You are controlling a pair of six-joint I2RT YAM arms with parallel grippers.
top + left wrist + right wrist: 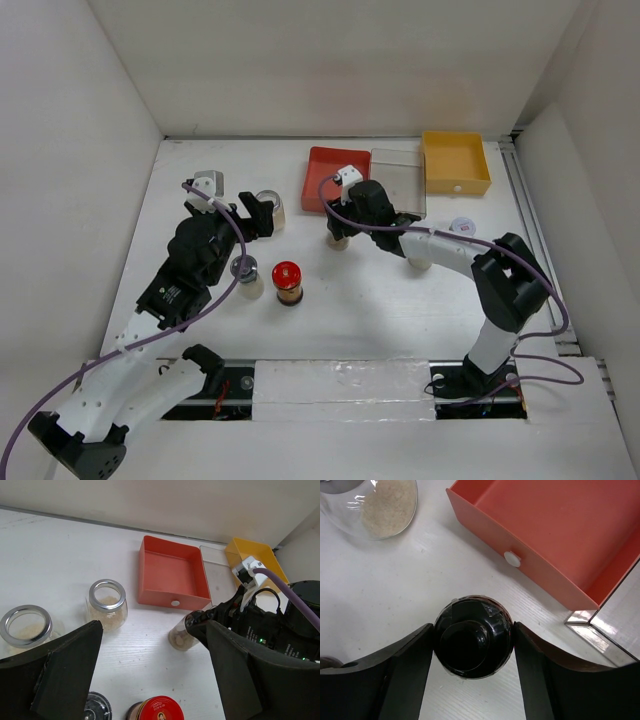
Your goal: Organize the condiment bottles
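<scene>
White counter [380, 300], walls on three sides. Where is it bare?

— Along the left edge into the far left corner. Also mid-counter toward the near edge, between the red-capped bottle [288, 282] and my right arm.

And the far edge?

— Three trays stand side by side there, running toward the far right corner: red tray [322, 178], grey tray [400, 165], yellow tray [455, 162]. The red and yellow floors show bare.

Your grippers?

— My right gripper [472, 636] is closing on the black cap of a bottle [181, 636], one finger at each side. The bottle stands upright just before the red tray's front wall, with something tan low inside. My left gripper [154, 625] is spread wide and grasps nothing, left of mid-counter.

Other jars?

— A silver-rimmed jar [107, 605] and a second jar [25, 627] stand ahead of my left fingers [65, 670], with pale grains in both. A grey-lidded jar [245, 272] stands just left of the red-capped bottle. A whitish lid [462, 226] sits before the yellow tray; what is under it I cannot tell.
</scene>
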